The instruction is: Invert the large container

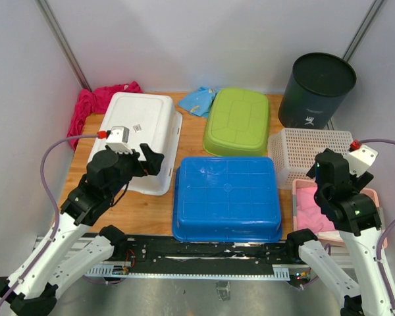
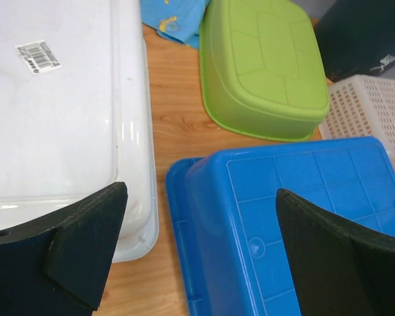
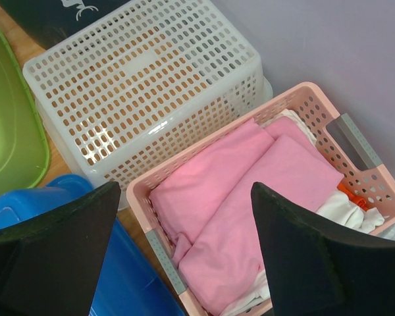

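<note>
A large blue container (image 1: 227,197) lies bottom-up at the table's front centre; it also shows in the left wrist view (image 2: 303,197) and in the right wrist view (image 3: 26,207). A white tub (image 1: 138,131) (image 2: 52,118) and a green tub (image 1: 238,122) (image 2: 263,66) also lie bottom-up. My left gripper (image 1: 151,158) (image 2: 201,197) is open and empty above the gap between the white tub and the blue container. My right gripper (image 1: 319,172) (image 3: 184,191) is open and empty above the pink basket's left end.
A black bin (image 1: 316,89) stands upright at the back right. A white perforated basket (image 1: 309,155) (image 3: 145,85) lies bottom-up beside a pink basket (image 1: 372,194) (image 3: 303,99) holding pink cloths. A red cloth (image 1: 89,105) and a blue cloth (image 1: 199,100) lie at the back.
</note>
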You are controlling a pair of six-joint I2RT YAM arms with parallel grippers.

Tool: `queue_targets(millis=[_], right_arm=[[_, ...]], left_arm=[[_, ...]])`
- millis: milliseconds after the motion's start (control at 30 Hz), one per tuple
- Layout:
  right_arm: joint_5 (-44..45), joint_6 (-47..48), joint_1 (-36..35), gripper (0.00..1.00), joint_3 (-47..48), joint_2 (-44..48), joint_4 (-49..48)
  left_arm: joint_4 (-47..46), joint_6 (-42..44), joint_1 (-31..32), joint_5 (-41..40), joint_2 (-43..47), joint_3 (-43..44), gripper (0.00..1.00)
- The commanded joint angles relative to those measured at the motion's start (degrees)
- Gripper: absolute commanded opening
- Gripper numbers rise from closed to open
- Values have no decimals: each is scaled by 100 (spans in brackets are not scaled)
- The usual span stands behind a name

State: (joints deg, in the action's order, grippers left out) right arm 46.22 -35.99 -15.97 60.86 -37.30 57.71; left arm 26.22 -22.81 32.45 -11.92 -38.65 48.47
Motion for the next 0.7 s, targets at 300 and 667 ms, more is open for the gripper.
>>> queue_targets(millis=[300, 667], right_arm=[[164, -120, 10, 83, -93, -63, -166], [167, -149, 12, 82, -138, -92, -252]], left_arm=[[-471, -144, 34, -778, 779, -458, 99], [-529, -133, 34, -937, 832, -532, 99]])
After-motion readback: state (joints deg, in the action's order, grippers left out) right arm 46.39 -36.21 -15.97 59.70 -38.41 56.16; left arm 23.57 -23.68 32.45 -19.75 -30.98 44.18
